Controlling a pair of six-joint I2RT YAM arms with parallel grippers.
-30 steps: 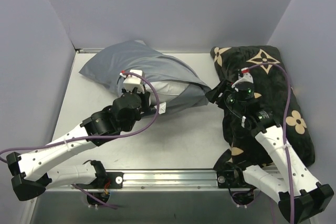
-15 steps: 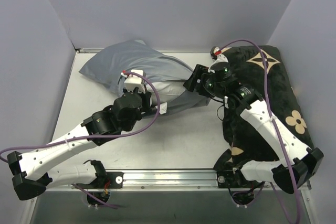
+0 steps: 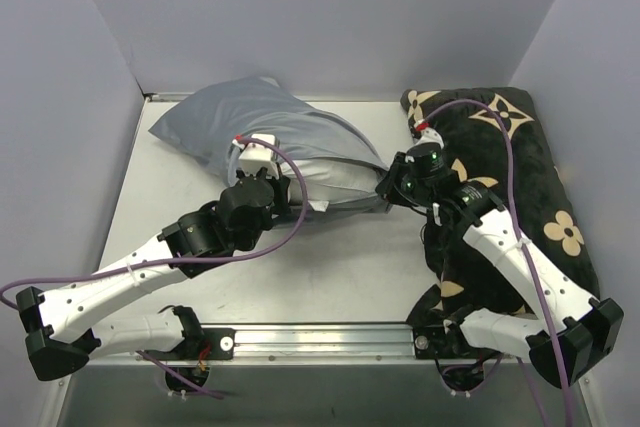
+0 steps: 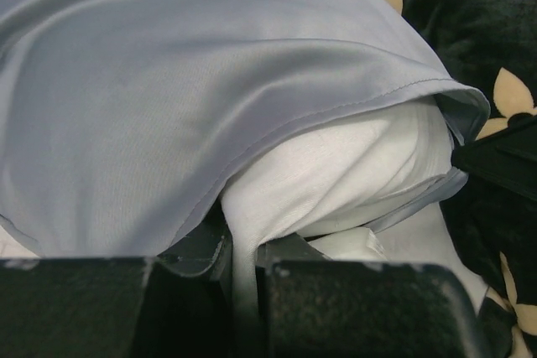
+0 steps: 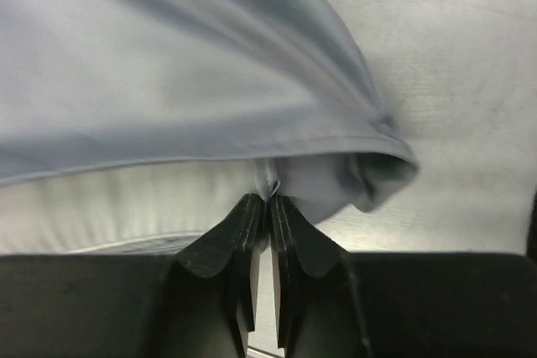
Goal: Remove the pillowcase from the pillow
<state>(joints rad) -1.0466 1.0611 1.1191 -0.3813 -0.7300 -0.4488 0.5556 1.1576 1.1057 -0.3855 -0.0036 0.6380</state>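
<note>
**Item 1, pillowcase**: grey cloth with a smooth sheen, lying on the counter in the upper left-centre of the top view. It covers most of the pillow. Its hemmed open mouth faces the bottom of the frame, toward the robot.

**Item 2, pillow**: plain white and plump, bulging out of the pillowcase mouth near the centre of the top view. Its far end is hidden inside the grey cloth.

**Item 3, left tool**: lower centre of its wrist view. It is closed, with a fold of the pillow's white fabric pinched between its two fingers, just under the pillowcase hem.

**Item 4, right tool**: lower centre of its wrist view. Its fingers are pressed together on a fold of grey pillowcase cloth at the hem, and white pillow shows to the left of the pinch. In the top view it sits at the right end of the opening, between pillow and cushion.

**Item 5, cushion**: black plush with tan flower motifs, along the right side of the top view. The right arm reaches across it.
</note>
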